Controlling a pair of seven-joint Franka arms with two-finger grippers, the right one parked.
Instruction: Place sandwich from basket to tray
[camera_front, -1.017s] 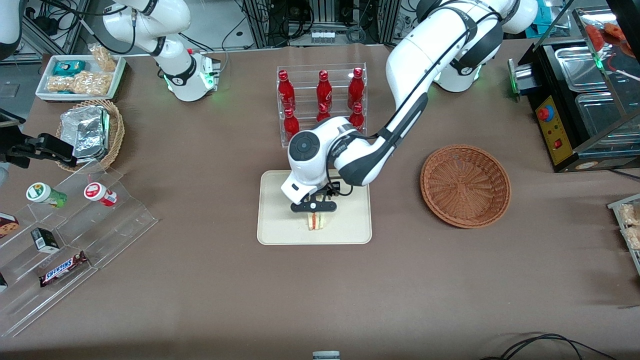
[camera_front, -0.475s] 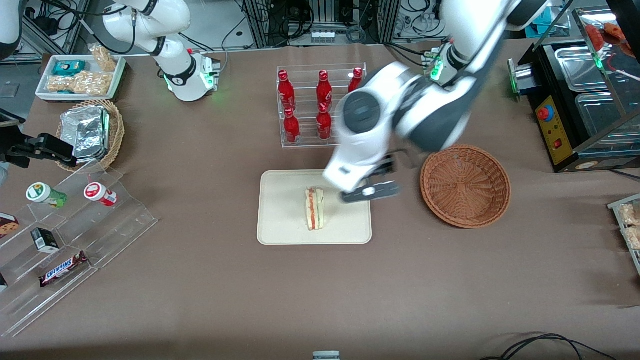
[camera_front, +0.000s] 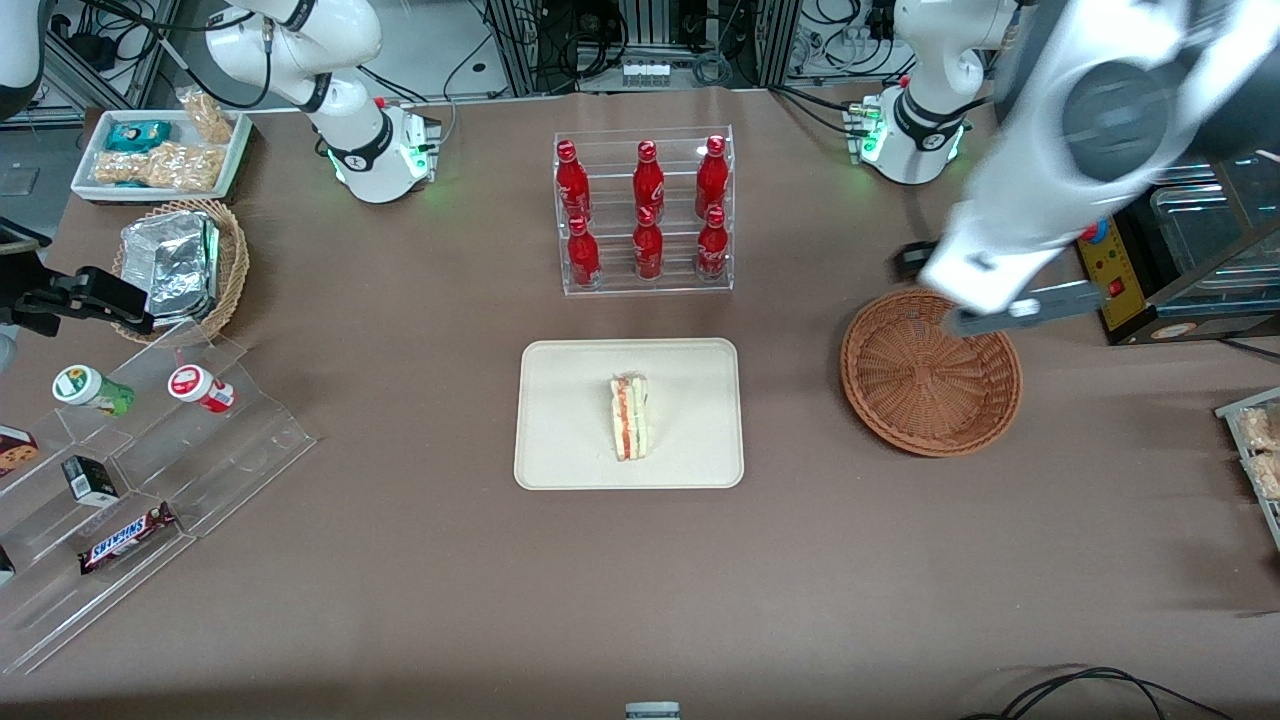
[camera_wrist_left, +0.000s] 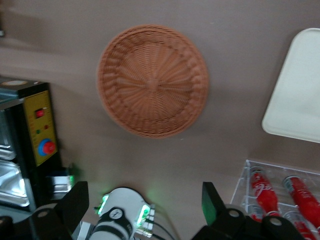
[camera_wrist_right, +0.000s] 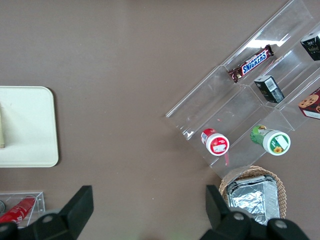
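The sandwich (camera_front: 630, 417) lies on the tray (camera_front: 560, 440); the hand (camera_front: 1018, 308), apparently open and empty, hangs above the basket (camera_front: 930, 372).

end effector (camera_front: 1020, 308): left tray (camera_front: 560, 465) | now above basket (camera_front: 900, 420) | open

Left arm raised high; hand (camera_front: 1020, 309) open, fingers (camera_wrist_left: 75, 202) spread, empty.

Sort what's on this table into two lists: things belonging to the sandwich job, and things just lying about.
Job:
- sandwich, lying on the tray
- tray
- basket, nothing in it
- hand, open, raised above the basket's rim

Lying about:
- red bottles in a clear rack
- Snickers bar
- foil packets in a tan basket
- snack tray
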